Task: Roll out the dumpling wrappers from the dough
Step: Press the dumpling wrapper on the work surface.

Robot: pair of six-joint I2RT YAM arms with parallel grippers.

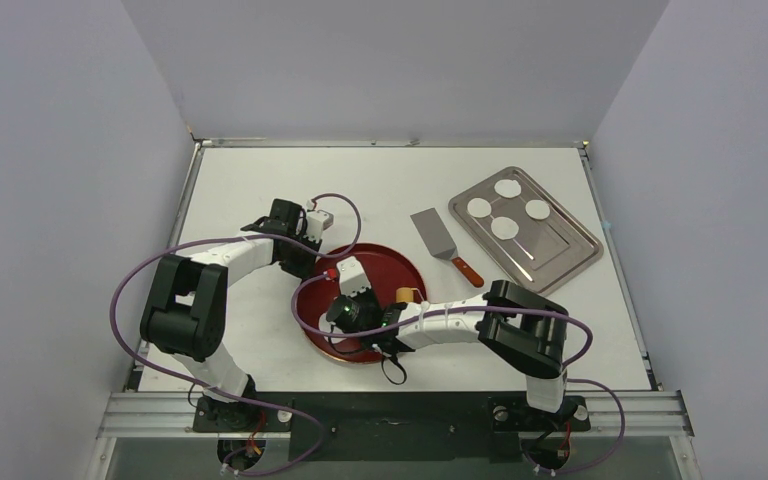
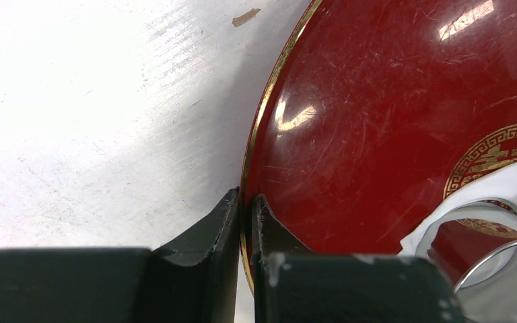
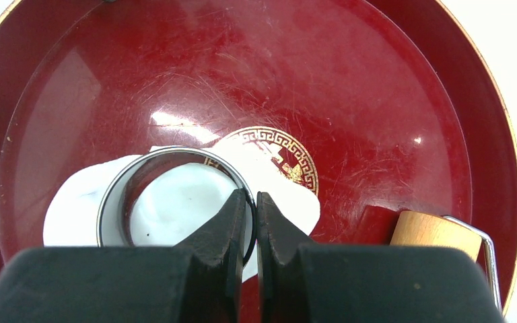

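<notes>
From above, the right arm covers most of the middle of the red plate (image 1: pixel 388 266), so what lies there shows only in the wrist views. Even there the black body of each claw blocks the lower part of the picture. In the right wrist view it cuts off the near side of the metal ring (image 3: pixel 175 151) and the bottom of a small wooden cylinder (image 3: pixel 434 232) on a wire frame. What that tool is I cannot say for sure. In the left wrist view, the ring and the white sheet run off the right edge.

The plate sits on the table (image 1: pixel 260 190) just ahead of the two arm bases. In it lies the dough (image 3: pixel 74 202) – a thin white sheet with an uneven edge, partly over the gold emblem at the centre. The ring stands upright on the sheet with dough showing inside it; whether it has cut through I cannot tell. The wooden cylinder rests on the plate's floor to the right, apart from the dough.

The left gripper (image 2: pixel 246 202) is pinched together on the plate's gold-edged rim, one finger outside and one inside. The right gripper (image 3: pixel 251 198) is clamped on the wall of the ring.

Far right on the table a steel tray (image 1: pixel 560 250) holds four dumpling wrappers (image 1: pixel 504 228) – round, flat, not touching each other. A spatula (image 1: pixel 447 250) lies between tray and plate.
</notes>
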